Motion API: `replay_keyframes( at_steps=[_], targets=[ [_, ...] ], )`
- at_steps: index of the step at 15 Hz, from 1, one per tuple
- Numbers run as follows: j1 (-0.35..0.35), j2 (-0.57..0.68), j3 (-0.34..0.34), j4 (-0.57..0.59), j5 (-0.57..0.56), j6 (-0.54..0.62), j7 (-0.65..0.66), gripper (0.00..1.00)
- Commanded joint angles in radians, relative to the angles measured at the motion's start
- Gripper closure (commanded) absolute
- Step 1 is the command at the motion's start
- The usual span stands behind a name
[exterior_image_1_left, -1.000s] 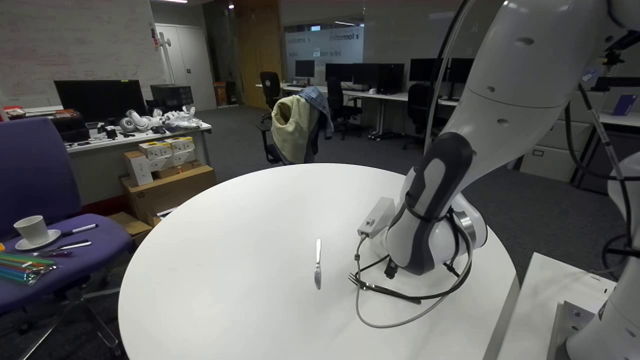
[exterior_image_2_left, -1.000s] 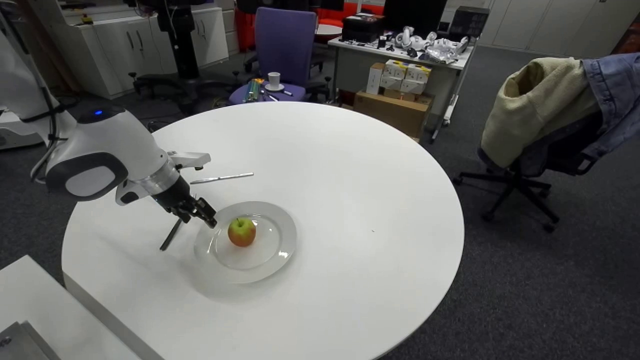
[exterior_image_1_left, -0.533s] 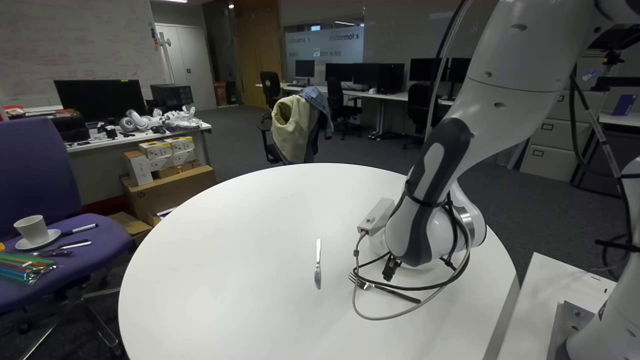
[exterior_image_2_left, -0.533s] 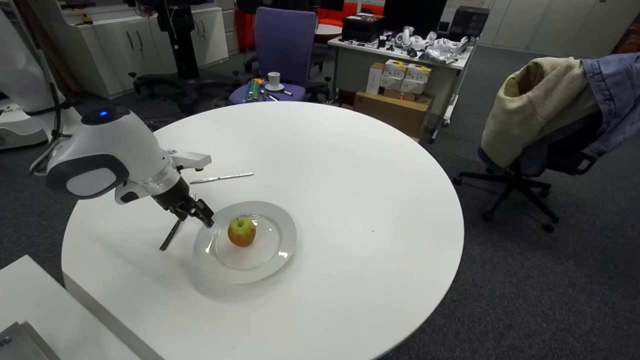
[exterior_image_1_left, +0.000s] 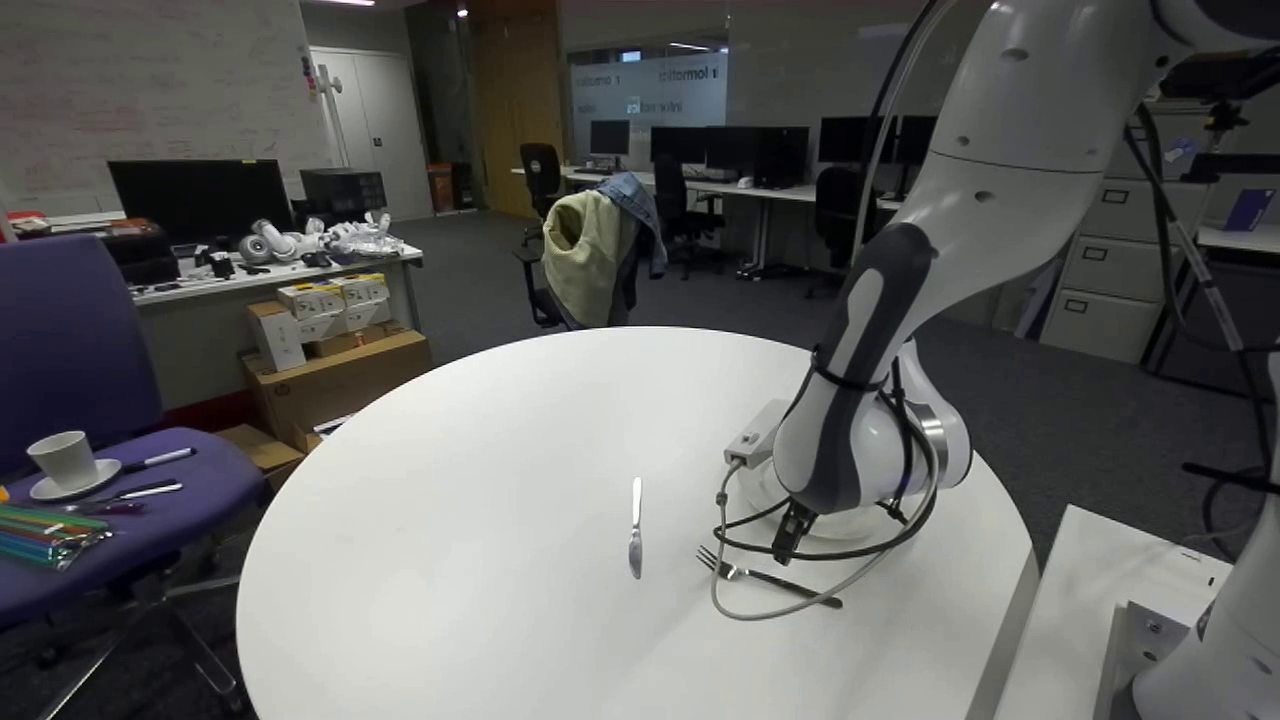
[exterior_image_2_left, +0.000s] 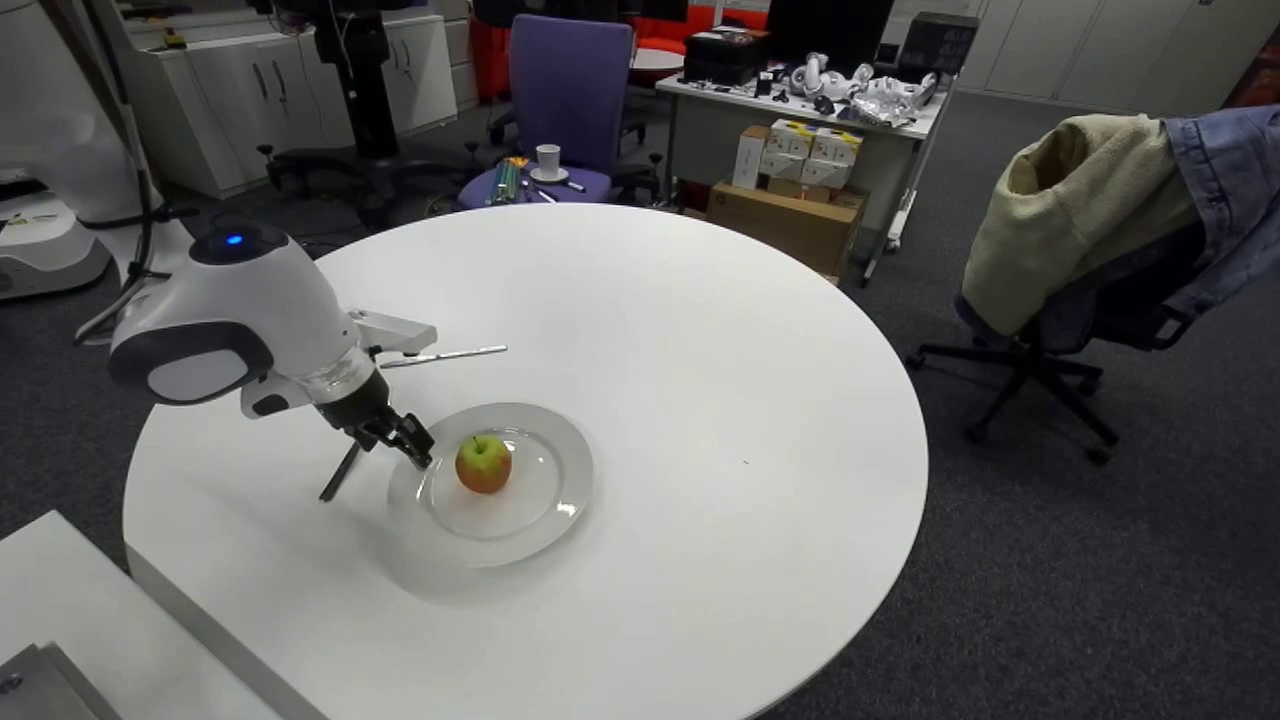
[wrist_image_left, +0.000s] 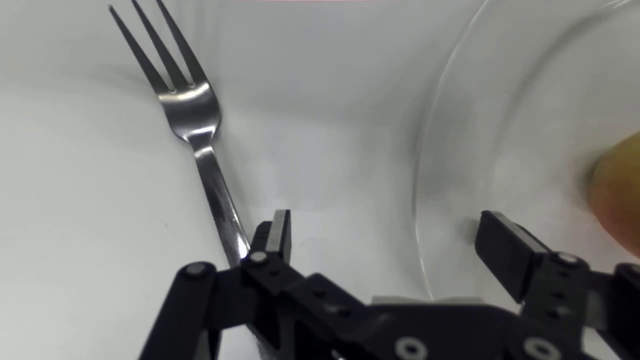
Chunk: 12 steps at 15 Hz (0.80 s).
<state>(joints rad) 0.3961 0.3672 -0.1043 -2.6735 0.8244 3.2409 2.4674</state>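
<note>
A round white counter (exterior_image_2_left: 740, 330) stands on dark grey carpet (exterior_image_2_left: 1100, 580) in an office, seen in both exterior views; soft shadows fall across its plain top. Beyond it, a purple chair (exterior_image_2_left: 570, 80) bears a white cup (exterior_image_1_left: 65, 460) on a saucer (exterior_image_1_left: 45, 488); near that is a desk (exterior_image_2_left: 690, 140) with a large cardboard box (exterior_image_2_left: 790, 222) beneath, and a cream fleece (exterior_image_2_left: 1080, 210) and a denim jacket (exterior_image_2_left: 1235, 200) hang over another chair (exterior_image_2_left: 1035, 370). On the counter, a red-and-green apple (exterior_image_2_left: 484, 464) sits on a white plate (exterior_image_2_left: 545, 480), a fork (wrist_image_left: 206, 159) lies flat just beside the plate, and a knife (exterior_image_1_left: 636, 530) lies apart from both. The black tool (wrist_image_left: 387, 225) is spread wide with nothing in its grip: 1 finger (wrist_image_left: 280, 232) is over or beside the fork's handle, the other above the plate's rim; whether either touches, I cannot tell. In the wrist view the tool covers the handle's lower end, the plate runs out of frame and only a slice of apple shows. In an exterior view the robot arm (exterior_image_1_left: 1040, 130) hides the apple and most of the plate, and a grey cable (exterior_image_1_left: 745, 619) crosses before the fork. Writing on the whiteboard (exterior_image_1_left: 150, 80) is too faint to read.
</note>
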Motion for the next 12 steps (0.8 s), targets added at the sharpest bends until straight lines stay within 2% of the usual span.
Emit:
replay_keyframes(
  at_steps=[1, 12],
  targets=[
    [-0.102, -0.031, 0.071, -0.029, -0.007, 0.023, -0.046, 0.0],
    [-0.379, 0.002, 0.304, -0.01, -0.011, 0.048, -0.113, 0.0]
  ],
)
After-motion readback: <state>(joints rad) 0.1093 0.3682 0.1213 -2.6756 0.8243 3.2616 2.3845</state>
